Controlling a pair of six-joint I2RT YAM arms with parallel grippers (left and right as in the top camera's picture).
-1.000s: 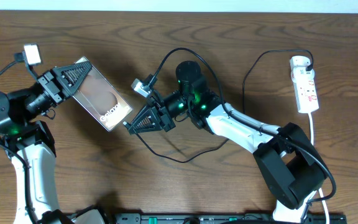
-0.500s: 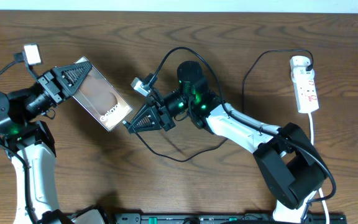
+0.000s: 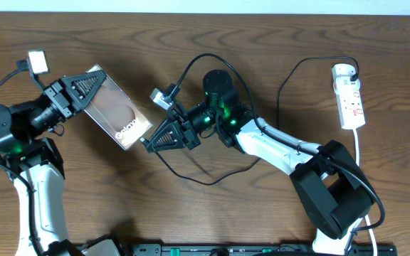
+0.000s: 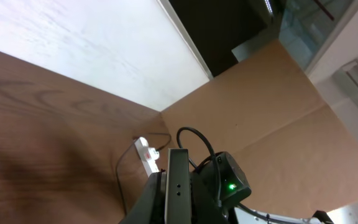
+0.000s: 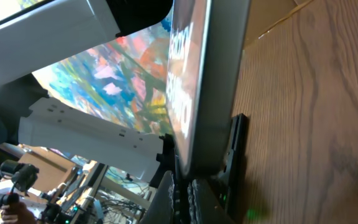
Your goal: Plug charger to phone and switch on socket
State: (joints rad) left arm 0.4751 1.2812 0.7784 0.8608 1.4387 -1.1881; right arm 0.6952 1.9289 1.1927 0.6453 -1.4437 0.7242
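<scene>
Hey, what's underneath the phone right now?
Only wooden table shows around the phone, which the left gripper holds by one end. The patch directly beneath is covered from overhead, so anything there can't be seen.

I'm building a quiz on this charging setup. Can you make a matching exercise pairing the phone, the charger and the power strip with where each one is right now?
Column A
1. phone
2. charger
3. power strip

Column B
a. lies at the far right of the table, with neither arm touching it
b. gripped by the left end effector
c. its tip is pinched in the right end effector, right at the phone's lower end

Pairs: 1-b, 2-c, 3-a
</scene>
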